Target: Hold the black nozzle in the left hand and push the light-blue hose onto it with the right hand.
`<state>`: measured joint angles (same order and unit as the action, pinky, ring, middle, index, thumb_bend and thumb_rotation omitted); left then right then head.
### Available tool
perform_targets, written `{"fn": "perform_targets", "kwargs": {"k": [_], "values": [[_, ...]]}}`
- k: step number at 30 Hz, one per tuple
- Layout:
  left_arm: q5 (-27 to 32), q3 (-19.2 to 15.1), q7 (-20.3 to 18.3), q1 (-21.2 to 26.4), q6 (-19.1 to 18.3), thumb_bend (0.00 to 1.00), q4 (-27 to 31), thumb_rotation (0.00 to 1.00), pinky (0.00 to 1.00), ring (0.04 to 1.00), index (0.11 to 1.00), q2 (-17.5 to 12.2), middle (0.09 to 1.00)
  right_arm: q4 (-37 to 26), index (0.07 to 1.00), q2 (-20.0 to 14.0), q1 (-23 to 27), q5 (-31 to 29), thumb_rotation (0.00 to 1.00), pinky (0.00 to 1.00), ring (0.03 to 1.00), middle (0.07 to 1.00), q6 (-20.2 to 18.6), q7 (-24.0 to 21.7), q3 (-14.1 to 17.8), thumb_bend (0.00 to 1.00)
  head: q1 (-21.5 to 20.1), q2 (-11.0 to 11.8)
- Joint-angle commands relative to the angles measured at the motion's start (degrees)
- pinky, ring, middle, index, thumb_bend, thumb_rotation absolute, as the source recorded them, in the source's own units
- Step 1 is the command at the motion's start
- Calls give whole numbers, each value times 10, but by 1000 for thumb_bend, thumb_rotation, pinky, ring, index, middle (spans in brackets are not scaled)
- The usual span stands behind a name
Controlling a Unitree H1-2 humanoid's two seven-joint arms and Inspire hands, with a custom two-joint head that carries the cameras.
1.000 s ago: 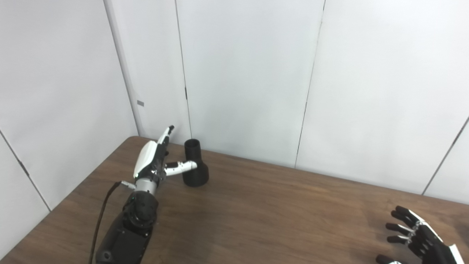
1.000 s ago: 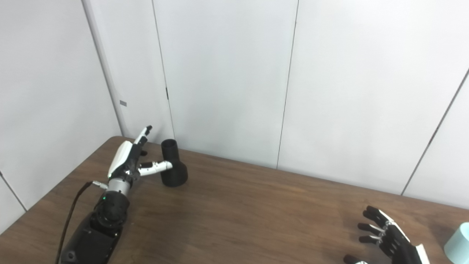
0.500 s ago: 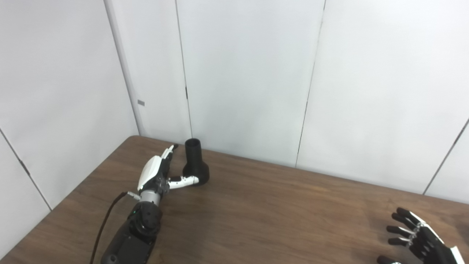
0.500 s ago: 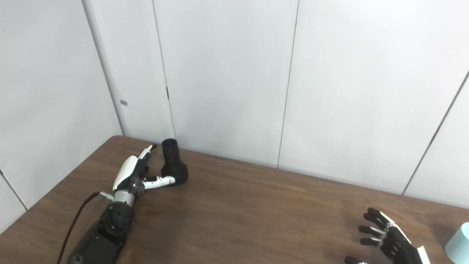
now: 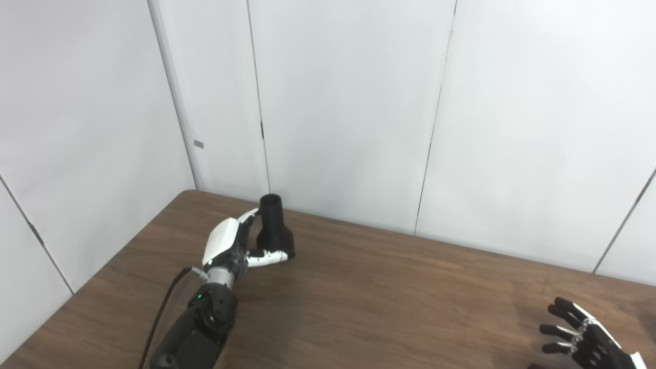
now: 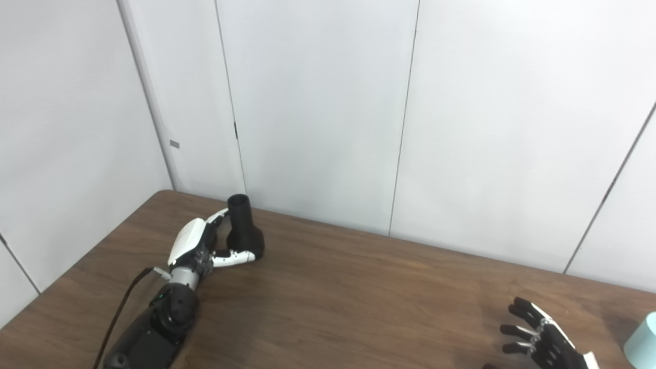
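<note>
At the lower right of the frame, your right hand (image 6: 543,343) rests low over the table (image 6: 359,302) with fingers spread, holding nothing; the light-blue hose (image 6: 643,341) shows just beside it at the right edge. Farther back, at the left, your left hand (image 5: 230,246) cups the upright black nozzle (image 5: 274,228), thumb across its base, fingers not yet closed.

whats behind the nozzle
Behind the nozzle is only the white wall. The left hand sits at its left side, thumb across the base; the strip of table right behind it is clear.
</note>
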<state>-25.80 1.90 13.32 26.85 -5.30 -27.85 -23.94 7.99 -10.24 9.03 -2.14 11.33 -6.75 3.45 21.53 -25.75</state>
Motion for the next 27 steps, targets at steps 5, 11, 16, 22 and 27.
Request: {"fn": "perform_targets", "kwargs": {"k": [5,11,16,22,27], "values": [[-7,21,-15,14,-4,969,-14,407,708,864,852,3,882,-19,826,-2,10,-10,0,537,696,819,6,1,3,645,-2,-4],[-7,27,-21,18,-3,955,-26,410,728,873,836,3,879,-26,827,-1,9,-13,0,533,694,819,-1,2,4,643,-5,-7],[-80,85,-42,31,-51,865,-48,380,726,864,825,-18,856,-32,826,-2,8,-11,0,516,685,817,-3,3,3,637,-6,-9],[-131,150,-93,50,-128,764,-89,188,381,489,647,-31,584,-30,820,-4,9,-14,0,489,657,810,3,1,5,649,-10,-15],[-121,139,-39,46,-99,534,-127,18,225,314,503,-20,466,-33,825,-3,8,-15,0,495,657,821,-3,1,5,644,-10,-16]]}}
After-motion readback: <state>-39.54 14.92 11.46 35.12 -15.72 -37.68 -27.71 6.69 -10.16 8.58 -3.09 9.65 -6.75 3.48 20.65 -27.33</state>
